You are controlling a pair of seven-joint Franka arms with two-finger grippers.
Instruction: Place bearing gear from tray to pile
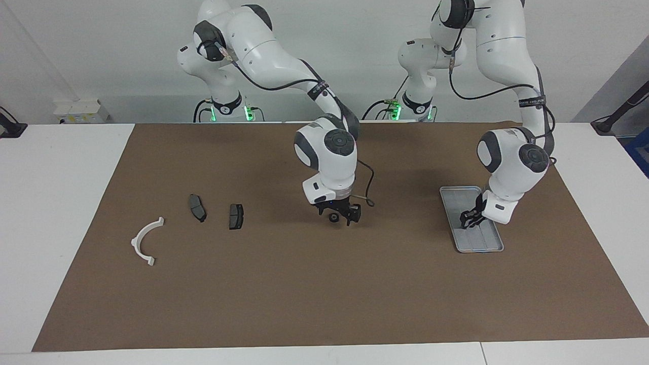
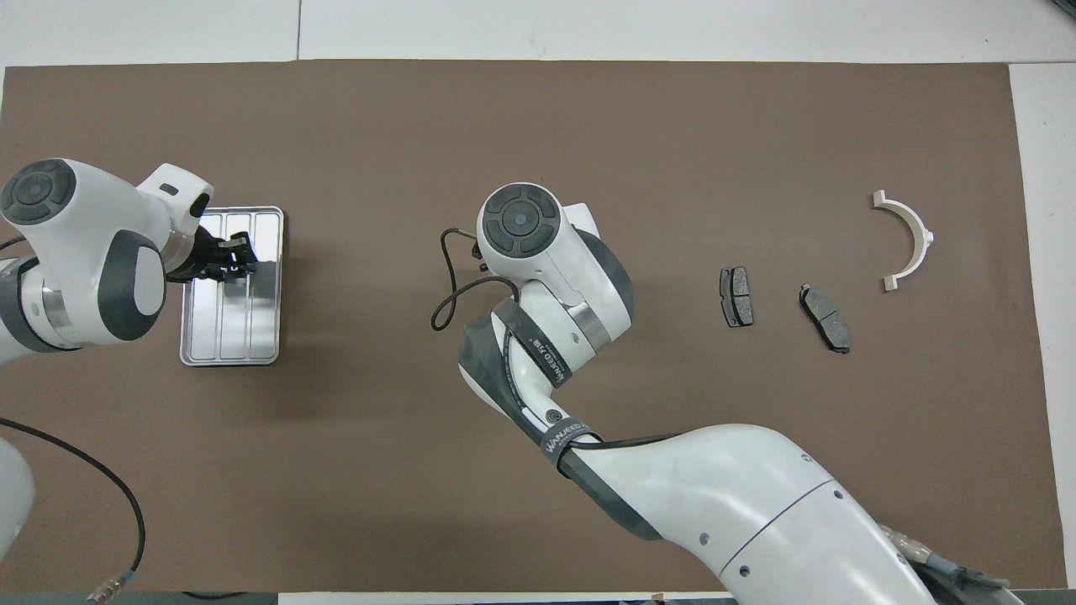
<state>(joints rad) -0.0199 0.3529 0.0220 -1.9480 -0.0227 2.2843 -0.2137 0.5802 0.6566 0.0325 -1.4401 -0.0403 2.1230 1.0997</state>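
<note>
My right gripper (image 1: 340, 218), fingers spread, straddling small black round bearing gear (image 1: 333, 218) on brown worktop (image 1: 324, 284) mid-mat. My left gripper (image 1: 470, 219) working inside flat silver grooved metal tray (image 1: 448, 192); its opening unclear. Gear likely rigid, dense, slippery: pinching across rim.

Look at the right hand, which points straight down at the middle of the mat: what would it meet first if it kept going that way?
Most likely the small black bearing gear, which lies on the brown mat right at the right hand.
</note>
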